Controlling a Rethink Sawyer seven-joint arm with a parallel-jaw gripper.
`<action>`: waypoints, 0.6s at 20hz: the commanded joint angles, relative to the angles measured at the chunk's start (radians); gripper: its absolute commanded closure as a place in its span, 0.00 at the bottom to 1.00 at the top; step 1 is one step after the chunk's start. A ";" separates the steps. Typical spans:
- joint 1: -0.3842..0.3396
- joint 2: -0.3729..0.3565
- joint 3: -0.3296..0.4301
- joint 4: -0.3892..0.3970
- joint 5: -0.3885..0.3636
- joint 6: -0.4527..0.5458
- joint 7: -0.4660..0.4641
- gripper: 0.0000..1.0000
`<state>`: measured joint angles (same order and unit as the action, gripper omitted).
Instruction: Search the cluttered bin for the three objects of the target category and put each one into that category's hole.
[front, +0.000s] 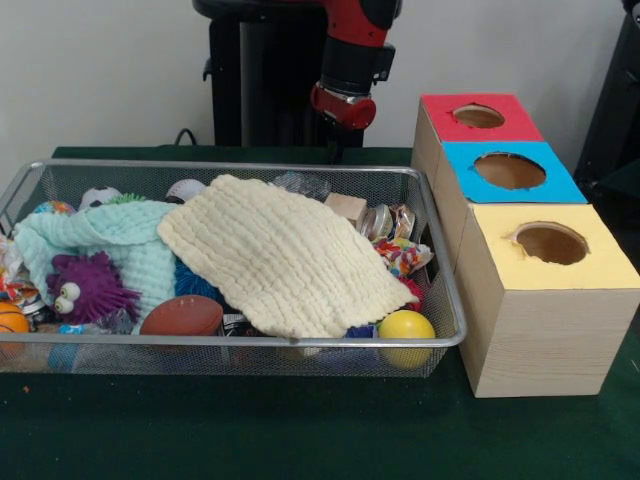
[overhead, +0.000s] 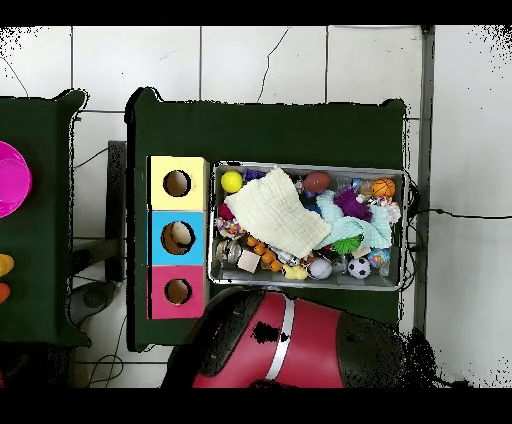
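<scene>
The silver wire-mesh bin (front: 230, 166) stands on the green table, also in the overhead view (overhead: 404, 230). A cream waffle cloth (front: 280, 250) lies over its middle, and a mint cloth (front: 110, 235) lies beside it. Around them show a purple googly-eyed toy (front: 85, 285), a brown football (front: 182, 315), a yellow ball (front: 405, 325) and a wooden block (front: 347, 207). Three wooden boxes with round holes stand next to the bin: red top (front: 515, 108), blue top (front: 455, 160), yellow top (front: 600, 265). The red arm (front: 345, 100) shows, drawn back behind the bin. The gripper is visible below it.
In the overhead view the arm's red body (overhead: 300, 345) lies at the bottom, beside the bin's long side. A light-coloured object sits inside the blue box's hole (overhead: 180, 236). A second green table with a pink dish (overhead: 10, 178) stands at the left.
</scene>
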<state>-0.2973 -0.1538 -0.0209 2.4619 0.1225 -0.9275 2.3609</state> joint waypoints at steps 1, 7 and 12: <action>0.022 0.136 0.043 -0.203 0.155 0.252 0.111 1.00; 0.037 0.084 0.061 -0.149 0.167 0.272 0.134 1.00; 0.049 0.102 0.055 -0.153 0.171 0.229 0.173 1.00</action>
<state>-0.2534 -0.1745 -0.0262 2.4624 0.1646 -0.8954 2.3609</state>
